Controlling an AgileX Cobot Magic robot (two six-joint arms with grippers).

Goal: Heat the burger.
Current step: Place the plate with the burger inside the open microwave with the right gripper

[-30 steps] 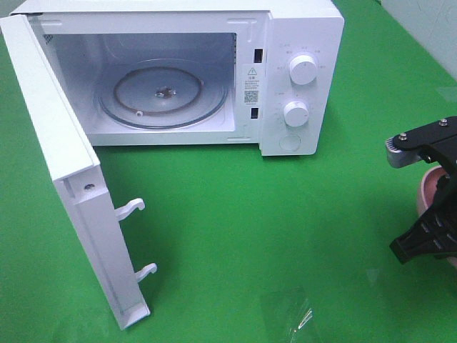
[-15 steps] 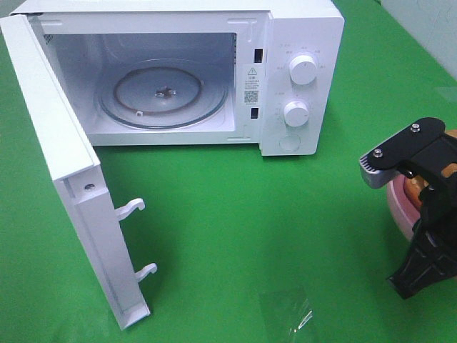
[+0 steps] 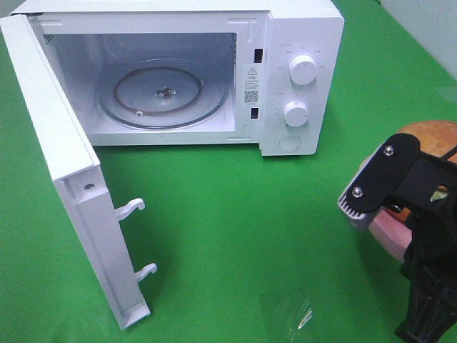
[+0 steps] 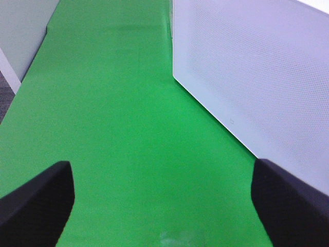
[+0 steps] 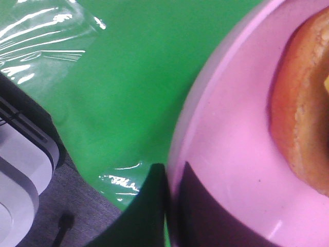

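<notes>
The burger [image 3: 430, 135] shows as a glossy brown bun at the far right, resting on the pink plate [image 3: 386, 230]. My right gripper [image 3: 408, 214] is shut on the plate's rim and holds it above the green table. In the right wrist view the fingertips [image 5: 154, 193] pinch the pink rim [image 5: 216, 154], with the bun [image 5: 300, 113] just beyond them. The white microwave [image 3: 300, 43] stands open at the back, its glass turntable [image 3: 164, 96] bare. My left gripper [image 4: 164, 206] is open over green cloth beside the microwave door [image 4: 257, 77]; the high view does not show it.
The microwave door [image 3: 64, 186] swings out to the left, latch hooks [image 3: 132, 207] pointing right. A crumpled piece of clear film [image 3: 289, 311] lies near the table's front edge, and the right wrist view shows the film [image 5: 46, 36] too. Two white knobs [image 3: 303, 70] sit on the control panel.
My right gripper has come up and leftward with the plate, and the burger's bun has come into view at the right edge. The left gripper and microwave have not moved.
</notes>
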